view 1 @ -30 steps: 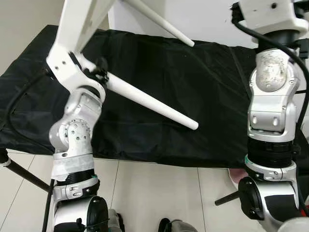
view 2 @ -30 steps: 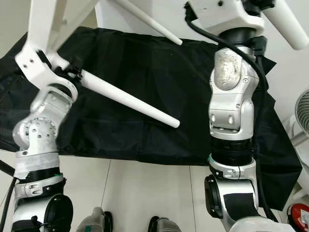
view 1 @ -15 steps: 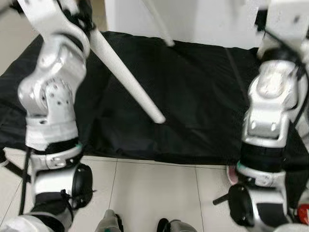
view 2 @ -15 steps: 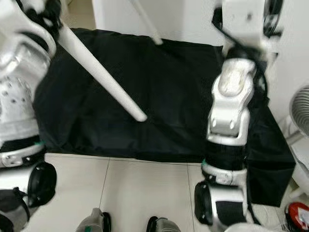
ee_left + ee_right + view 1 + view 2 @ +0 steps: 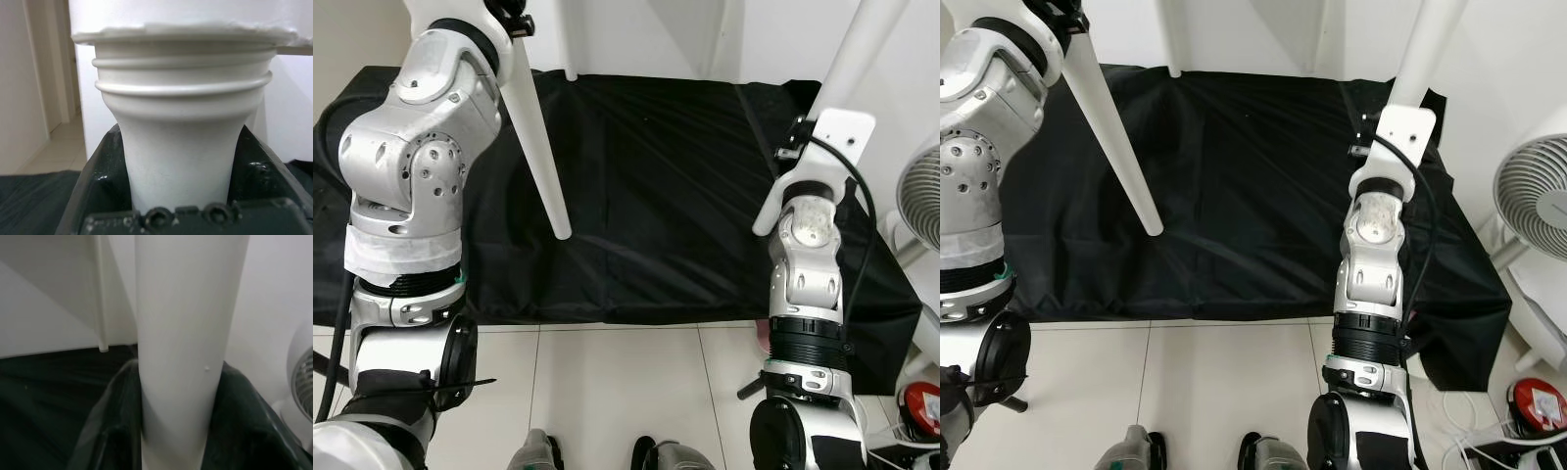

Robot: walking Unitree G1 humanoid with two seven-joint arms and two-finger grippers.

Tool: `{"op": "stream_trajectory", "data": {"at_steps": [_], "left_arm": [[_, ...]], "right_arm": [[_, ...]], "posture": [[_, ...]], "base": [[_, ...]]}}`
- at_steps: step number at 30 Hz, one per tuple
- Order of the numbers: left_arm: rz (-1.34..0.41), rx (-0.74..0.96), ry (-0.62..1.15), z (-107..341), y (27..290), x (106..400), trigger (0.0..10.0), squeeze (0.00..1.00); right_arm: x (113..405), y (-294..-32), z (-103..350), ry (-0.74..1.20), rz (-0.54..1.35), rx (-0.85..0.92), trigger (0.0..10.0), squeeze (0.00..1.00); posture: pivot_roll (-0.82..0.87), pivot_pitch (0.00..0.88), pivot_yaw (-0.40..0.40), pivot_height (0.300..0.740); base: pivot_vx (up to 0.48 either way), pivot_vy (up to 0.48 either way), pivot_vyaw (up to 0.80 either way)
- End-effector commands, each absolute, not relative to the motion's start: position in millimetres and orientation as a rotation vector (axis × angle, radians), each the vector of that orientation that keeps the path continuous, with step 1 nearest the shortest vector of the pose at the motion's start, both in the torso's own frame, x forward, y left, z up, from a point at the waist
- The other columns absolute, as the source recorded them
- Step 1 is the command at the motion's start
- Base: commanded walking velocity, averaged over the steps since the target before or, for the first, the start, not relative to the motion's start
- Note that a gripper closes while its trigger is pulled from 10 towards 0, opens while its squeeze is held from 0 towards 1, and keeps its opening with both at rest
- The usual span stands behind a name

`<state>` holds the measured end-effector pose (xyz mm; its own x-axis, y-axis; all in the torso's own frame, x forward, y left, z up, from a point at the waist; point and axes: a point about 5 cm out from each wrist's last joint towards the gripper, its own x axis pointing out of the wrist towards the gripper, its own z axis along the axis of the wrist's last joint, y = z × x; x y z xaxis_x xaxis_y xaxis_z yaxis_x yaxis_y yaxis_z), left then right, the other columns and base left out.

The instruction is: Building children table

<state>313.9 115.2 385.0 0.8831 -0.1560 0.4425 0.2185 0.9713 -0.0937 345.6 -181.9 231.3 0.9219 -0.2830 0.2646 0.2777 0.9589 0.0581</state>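
Four white table legs are up off the black cloth point(image 5: 685, 196) right now! Left gripper point(image 5: 178, 215) has its fingers clenched around the flared, ribbed top of the left leg point(image 5: 540, 147), which hangs tip-down over the cloth. Right gripper point(image 5: 171, 440) grasps the shaft of the right leg point(image 5: 1420, 49), raised near the fan point(image 5: 1538, 211). Best play, I'd say: keep both grips firm, keep the table level, and move slowly.

Tabletop above white legs point(image 5: 540, 147) cropped
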Motion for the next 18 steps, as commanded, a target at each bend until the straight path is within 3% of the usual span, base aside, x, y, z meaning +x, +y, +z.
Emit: {"op": "stream_trajectory", "data": {"at_steps": [1,2,3,4,12,13,14,15,16,17,18], "left_arm": [[-0.591,-0.168,-0.401,367,83,305,10.0,0.00],[-0.600,-0.173,-0.375,360,82,305,10.0,0.00],[-0.600,-0.173,-0.375,360,82,305,10.0,0.00],[-0.603,-0.187,-0.352,354,83,306,10.0,1.00],[-0.602,-0.118,-0.335,349,87,304,10.0,1.00],[-0.608,-0.084,-0.320,344,87,302,10.0,1.00],[-0.608,-0.084,-0.320,344,87,302,10.0,1.00],[-0.611,-0.064,-0.309,339,87,301,10.0,1.00],[-0.611,-0.064,-0.309,339,87,301,10.0,1.00],[-0.612,-0.046,-0.302,335,89,299,10.0,0.00],[-0.612,-0.046,-0.302,335,89,299,10.0,0.00]], "right_arm": [[350,-143,171,-0.011,-0.061,0.072,10.0,0.00],[348,-144,173,-0.040,-0.069,0.046,10.0,1.00],[348,-144,173,-0.040,-0.069,0.046,10.0,1.00],[348,-146,176,-0.074,-0.072,0.026,10.0,1.00],[348,-146,182,-0.144,-0.042,0.080,10.0,1.00],[346,-145,183,-0.163,-0.025,0.093,10.0,0.67],[346,-145,183,-0.163,-0.025,0.093,10.0,0.67],[345,-144,184,-0.182,-0.014,0.095,10.0,0.00],[345,-144,184,-0.182,-0.014,0.095,10.0,0.00],[343,-143,185,-0.200,0.004,0.117,10.0,0.00],[343,-143,185,-0.200,0.004,0.117,10.0,0.00]], "posture": [[0.08,0.166,-0.023,0.740],[0.08,0.170,-0.026,0.740],[0.08,0.170,-0.026,0.740],[0.08,0.172,-0.029,0.740],[0.08,0.171,-0.031,0.740],[0.08,0.169,-0.031,0.740],[0.08,0.169,-0.031,0.740],[0.08,0.168,-0.031,0.740],[0.08,0.168,-0.031,0.740],[0.08,0.168,-0.028,0.740],[0.08,0.168,-0.028,0.740]], "base": [[0.000,0.000,0.00],[0.000,0.000,0.00],[0.000,0.000,0.00],[0.000,0.000,0.00],[0.000,0.000,0.00],[0.000,0.000,0.00],[0.000,0.000,0.00],[0.000,0.000,0.00],[0.000,0.000,0.00],[0.000,0.000,0.00],[0.000,0.000,0.00]]}}
